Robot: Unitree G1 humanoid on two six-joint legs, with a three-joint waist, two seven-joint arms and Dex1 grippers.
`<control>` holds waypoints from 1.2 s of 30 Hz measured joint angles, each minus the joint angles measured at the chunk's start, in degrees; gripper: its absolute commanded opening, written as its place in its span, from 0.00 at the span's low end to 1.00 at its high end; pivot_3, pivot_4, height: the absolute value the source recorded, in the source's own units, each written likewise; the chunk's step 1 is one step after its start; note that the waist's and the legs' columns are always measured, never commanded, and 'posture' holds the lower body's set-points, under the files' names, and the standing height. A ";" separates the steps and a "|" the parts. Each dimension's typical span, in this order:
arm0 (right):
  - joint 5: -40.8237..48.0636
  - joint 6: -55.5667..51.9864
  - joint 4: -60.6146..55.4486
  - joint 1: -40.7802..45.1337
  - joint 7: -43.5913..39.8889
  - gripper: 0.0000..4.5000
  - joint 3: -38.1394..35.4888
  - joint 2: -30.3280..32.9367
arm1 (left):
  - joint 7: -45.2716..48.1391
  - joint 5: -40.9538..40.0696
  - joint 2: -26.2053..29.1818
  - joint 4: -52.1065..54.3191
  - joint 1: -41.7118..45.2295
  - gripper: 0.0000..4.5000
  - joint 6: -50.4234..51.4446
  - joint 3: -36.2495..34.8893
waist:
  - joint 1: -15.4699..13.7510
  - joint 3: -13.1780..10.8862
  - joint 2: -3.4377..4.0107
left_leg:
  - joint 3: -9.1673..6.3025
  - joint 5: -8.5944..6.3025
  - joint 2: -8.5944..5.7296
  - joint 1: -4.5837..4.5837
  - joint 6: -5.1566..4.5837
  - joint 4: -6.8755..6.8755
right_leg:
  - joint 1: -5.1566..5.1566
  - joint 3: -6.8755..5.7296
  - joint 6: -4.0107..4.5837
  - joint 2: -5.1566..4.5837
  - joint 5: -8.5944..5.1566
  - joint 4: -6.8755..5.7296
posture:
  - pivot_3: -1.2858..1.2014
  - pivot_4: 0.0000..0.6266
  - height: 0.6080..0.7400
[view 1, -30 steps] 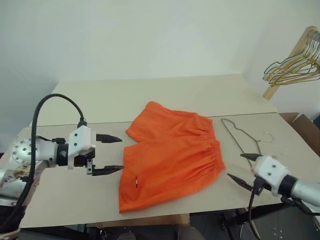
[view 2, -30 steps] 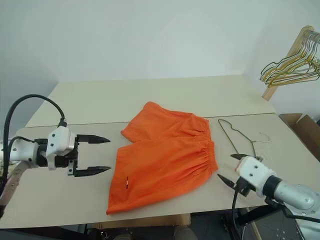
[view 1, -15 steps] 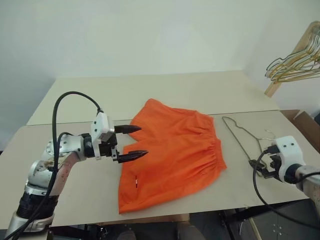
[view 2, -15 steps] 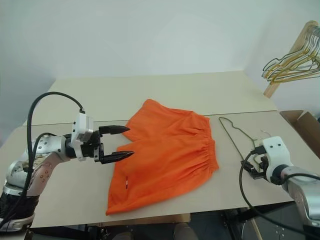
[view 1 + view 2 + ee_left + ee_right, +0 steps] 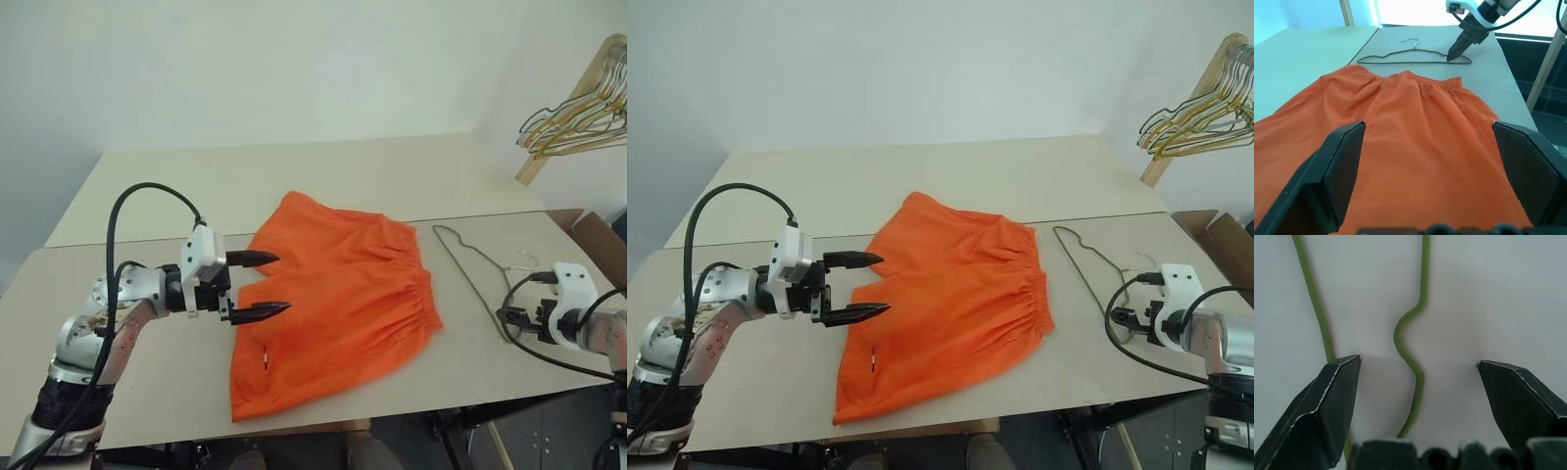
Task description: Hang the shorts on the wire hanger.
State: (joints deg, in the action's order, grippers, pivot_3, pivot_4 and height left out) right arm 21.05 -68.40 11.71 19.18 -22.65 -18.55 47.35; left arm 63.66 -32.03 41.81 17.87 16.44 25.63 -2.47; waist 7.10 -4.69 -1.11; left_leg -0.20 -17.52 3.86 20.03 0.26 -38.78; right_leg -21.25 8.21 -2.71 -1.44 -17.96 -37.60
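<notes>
The shorts [image 5: 338, 294] are spread flat on the beige table [image 5: 343, 176], their orange cloth soft and lightly creased, with a gathered elastic waistband turned toward the robot's right and two wide legs toward its left. A small white tag is seen near the hem of the nearer leg.

The wire hanger [image 5: 478, 274] lies flat on the table just to the right of the waistband, apart from the cloth; it is thin, grey-green and triangular, and its curved hook is faint against the pale surface.

The left gripper [image 5: 257, 286] is held at the left edge of the shorts, its two black tapered fingers spread wide with nothing between them. The right gripper [image 5: 1418, 377] is poised over the near end of the hanger, jaws wide apart and empty, a kinked stretch of wire lying between the fingers; whether the tips touch the table cannot be made out.

A bunch of wire hangers [image 5: 578, 113] on a wooden rail is cut off at the right edge.
</notes>
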 measured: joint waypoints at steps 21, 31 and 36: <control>-0.70 -1.85 -3.36 -2.00 0.77 0.01 -1.18 -0.66 | -0.56 -1.45 1.30 1.57 0.65 1.00 0.83 -0.77 | 0.06 -0.19 -0.31 | -0.06 0.00 0.02 0.07 0.00 0.03 | 0.00 -0.05 -0.02 0.01 0.01 0.05 | 0.48 0.13 1.00; -2.34 3.14 -23.92 -7.26 8.98 0.01 -7.26 -9.65 | -0.81 0.02 -0.37 -2.11 4.85 1.00 0.27 0.48 | -0.02 -0.23 0.01 | -0.04 0.02 -0.01 0.37 0.04 0.02 | -0.42 -0.01 -0.03 -0.01 0.02 -0.06 | 0.47 0.09 1.00; -9.15 18.79 -31.66 -10.83 11.70 0.01 -4.65 -10.22 | -4.17 2.17 -4.23 -6.19 9.97 1.00 -0.50 1.49 | -0.14 -0.20 0.04 | -0.04 0.05 -0.02 0.51 0.08 0.00 | -0.60 -0.01 -0.04 -0.02 0.03 -0.12 | 0.47 0.06 1.00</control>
State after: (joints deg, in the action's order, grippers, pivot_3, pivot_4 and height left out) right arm 11.90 -49.61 -19.94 8.34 -10.95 -23.20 37.12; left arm 59.49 -29.86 37.58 11.68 26.41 25.13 -0.98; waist 6.96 -4.89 -1.07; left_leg -0.24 -17.48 3.84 20.53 0.34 -38.79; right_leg -21.85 8.20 -2.75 -1.46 -17.93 -37.72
